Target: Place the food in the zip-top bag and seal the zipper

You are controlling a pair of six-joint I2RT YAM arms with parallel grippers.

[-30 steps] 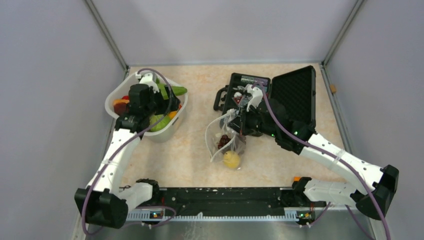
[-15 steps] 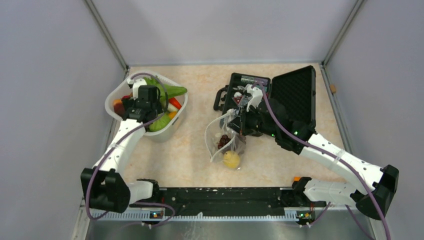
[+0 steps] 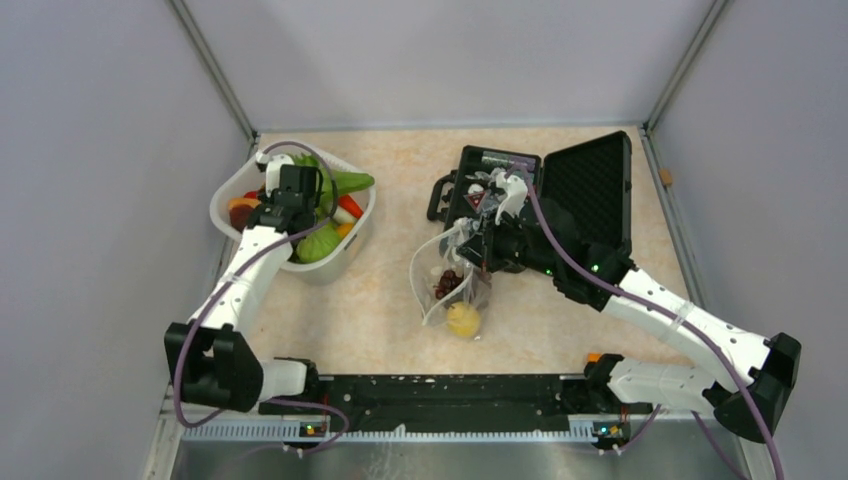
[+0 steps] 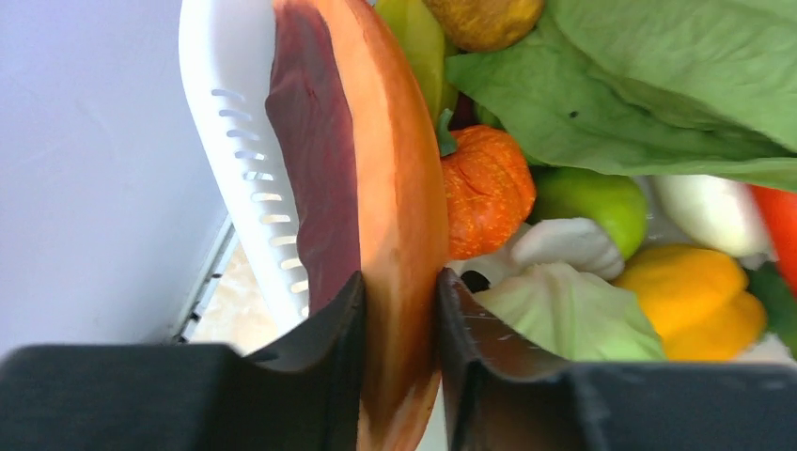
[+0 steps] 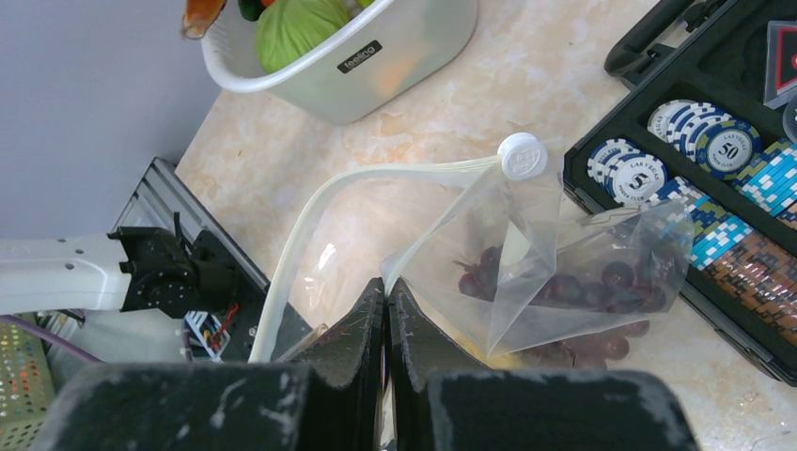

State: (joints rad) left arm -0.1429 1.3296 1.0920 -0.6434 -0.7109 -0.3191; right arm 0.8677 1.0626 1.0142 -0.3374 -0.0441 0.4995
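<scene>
At the basket (image 4: 226,141), left gripper (image 4: 399,282) clamps an orange slice (image 4: 376,150), perhaps papaya.

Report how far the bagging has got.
Done: grapes and what looks like a lemon are in the zip-top bag. In hand: the left gripper is shut on an orange-and-maroon slice in the white basket; the right gripper pinches the bag's mouth edge. Left: the basket's remaining food, and the zipper, not yet sealed.
</scene>
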